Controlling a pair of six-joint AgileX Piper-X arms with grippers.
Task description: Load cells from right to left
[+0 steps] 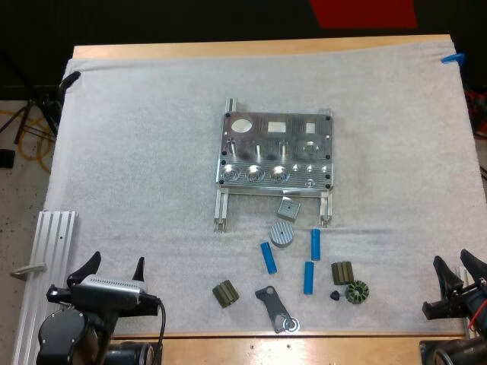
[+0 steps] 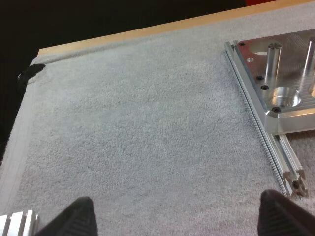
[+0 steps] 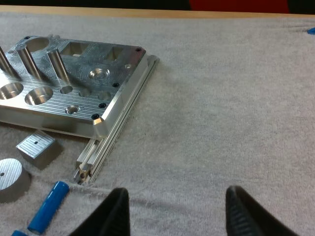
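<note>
Blue cells near fixture, left hand, right hand released at mat edge

The left gripper hangs over bare white mat, its two black fingers spread wide apart and clear of everything. Beside one finger lies the end of the metal fixture's aluminium rail, which sticks out past the machined plate toward the gripper. The plate carries upright round posts, a shallow round pocket near its corner and small dark screw heads. By the other finger sits a ribbed aluminium piece at the mat's edge. A black clip sits at the mat's far corner, where the wooden table shows as a strip.
</note>
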